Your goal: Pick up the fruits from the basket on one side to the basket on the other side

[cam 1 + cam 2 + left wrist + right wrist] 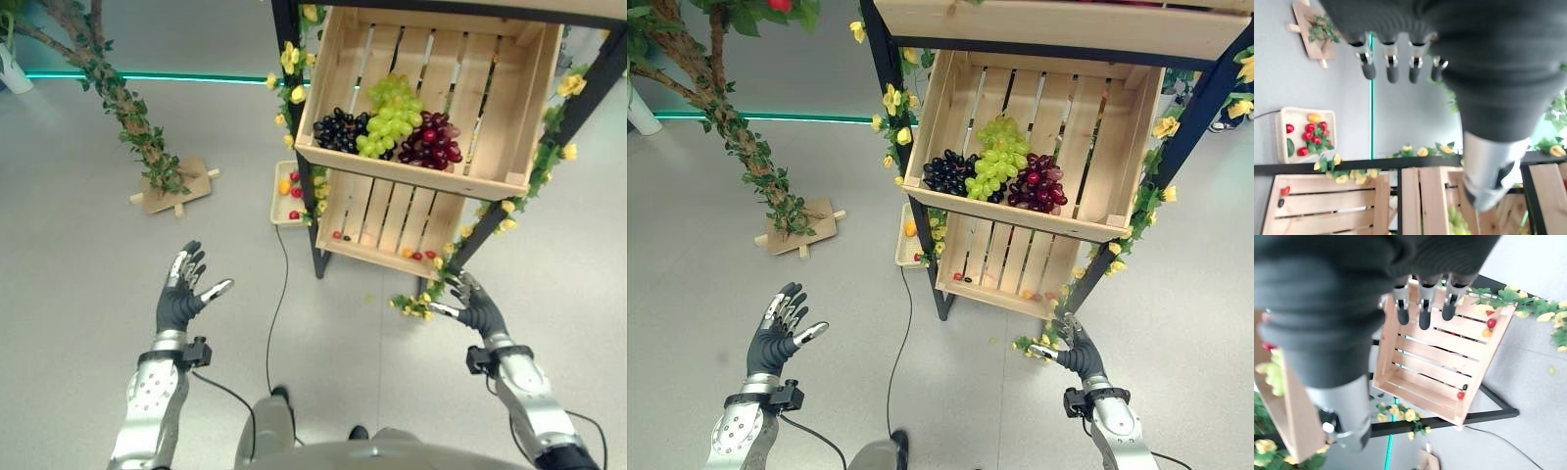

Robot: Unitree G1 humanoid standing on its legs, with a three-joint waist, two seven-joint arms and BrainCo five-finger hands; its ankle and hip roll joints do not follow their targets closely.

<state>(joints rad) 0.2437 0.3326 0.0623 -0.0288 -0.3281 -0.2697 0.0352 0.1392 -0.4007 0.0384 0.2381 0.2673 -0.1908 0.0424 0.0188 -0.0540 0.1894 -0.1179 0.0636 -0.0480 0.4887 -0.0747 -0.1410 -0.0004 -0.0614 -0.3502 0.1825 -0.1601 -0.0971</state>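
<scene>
You can't make out the small fruits in the lower wooden crate (384,227): a few red, orange and dark dots lie along its near edge, too small to name. A third crate (1058,24) above is cut off at the top of your view. The shallow tray (283,193) on the floor, left of the black rack (304,186), is half hidden by the rack's post and its yellow flower garland (291,61); in the left wrist view it holds red fruits, one orange one and leaves.

The floor (78,245) is pale grey, with a green strip (147,76) along the far wall. An artificial tree (108,83) on a wooden base stands at far left.

The upper tilted crate (431,98) holds the grapes: a dark bunch (340,130) on the left, a green bunch (392,117) in the middle, a red bunch (431,142) on the right, all touching.

Your left robot hand (181,294) hangs over bare floor, fingers spread and straight, holding nothing. Your right robot hand (477,308) is likewise spread and empty, near the rack's right foot, beside the garland there.
</scene>
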